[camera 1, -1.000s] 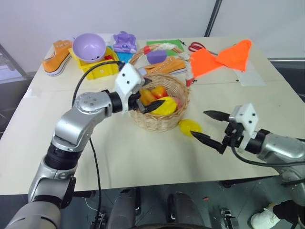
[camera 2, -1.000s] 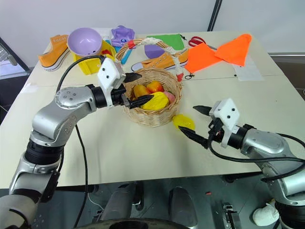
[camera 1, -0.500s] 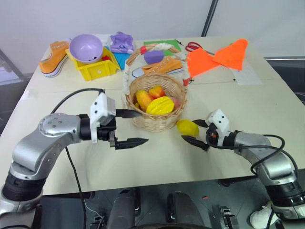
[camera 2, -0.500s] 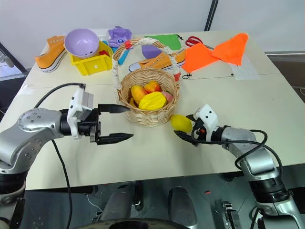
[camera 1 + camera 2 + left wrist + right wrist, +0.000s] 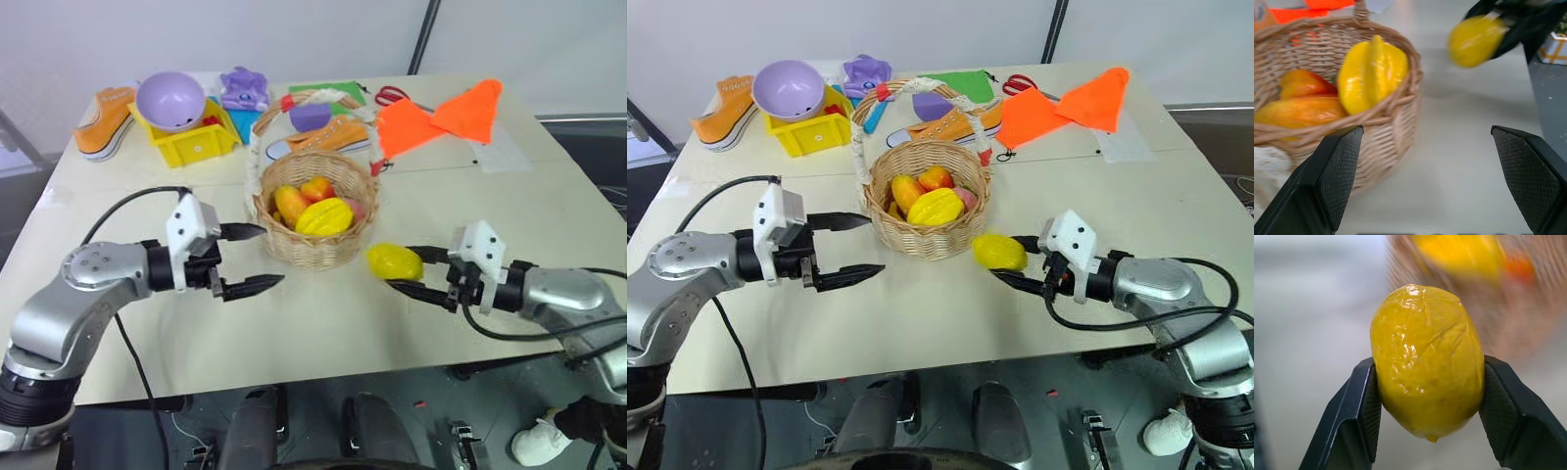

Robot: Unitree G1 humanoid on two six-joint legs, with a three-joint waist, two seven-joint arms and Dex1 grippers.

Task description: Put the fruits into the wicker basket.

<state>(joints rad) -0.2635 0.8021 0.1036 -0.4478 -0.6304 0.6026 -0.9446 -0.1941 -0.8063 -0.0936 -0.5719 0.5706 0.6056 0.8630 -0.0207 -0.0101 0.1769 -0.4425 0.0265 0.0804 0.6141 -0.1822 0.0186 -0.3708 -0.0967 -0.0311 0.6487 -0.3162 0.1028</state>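
Table (image 5: pixel 323 323): right hand (image 5: pixel 409 271) clamps lemon (image 5: pixel 394 260) beside basket (image 5: pixel 315 250); left hand (image 5: pixel 253 258) spread wide

Ridged yellow fruit (image 5: pixel 324 215) is lying on top inside the wicker basket (image 5: pixel 315 247), leaning against orange and red fruit. Basket is sitting upright mid-worktop (image 5: pixel 294 323), arched handle up. Smooth lemon-shaped fruit (image 5: pixel 393 261) is sitting just right of the basket, pinched between the right tool (image 5: pixel 411 275) fingers.
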